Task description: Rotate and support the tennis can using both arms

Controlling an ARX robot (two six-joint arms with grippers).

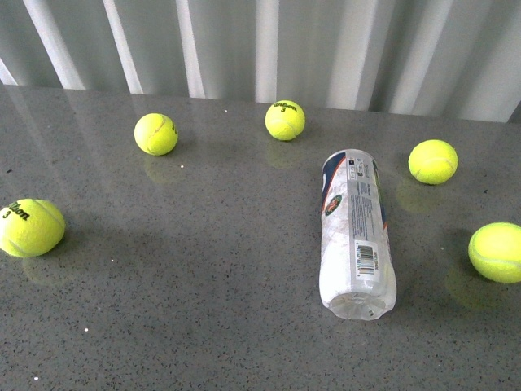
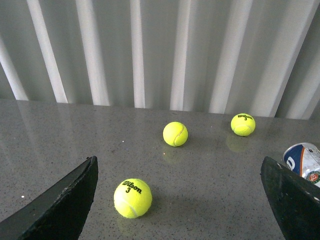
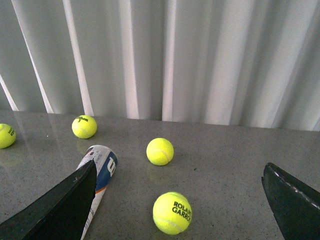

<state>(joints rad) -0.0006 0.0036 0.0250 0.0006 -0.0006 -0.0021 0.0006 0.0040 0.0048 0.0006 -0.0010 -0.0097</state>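
Clear dented plastic tennis can (image 1: 356,236) lies loose; left end effector (image 2: 178,165), right end effector (image 3: 180,164) spread empty; lopsided push may roll it.

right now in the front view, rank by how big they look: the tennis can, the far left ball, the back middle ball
1. tennis can
2. far left ball, likely just nearer the camera
3. back middle ball

The left gripper (image 2: 178,162) holds its two black fingers (image 2: 62,205) spread wide apart, wedge-shaped tips forward, aimed roughly toward 12 o'clock from the robot's body. The right gripper (image 3: 180,165) is posed alike: black fingers (image 3: 60,207) set wide, also facing about 12 o'clock, tilted slightly downward.
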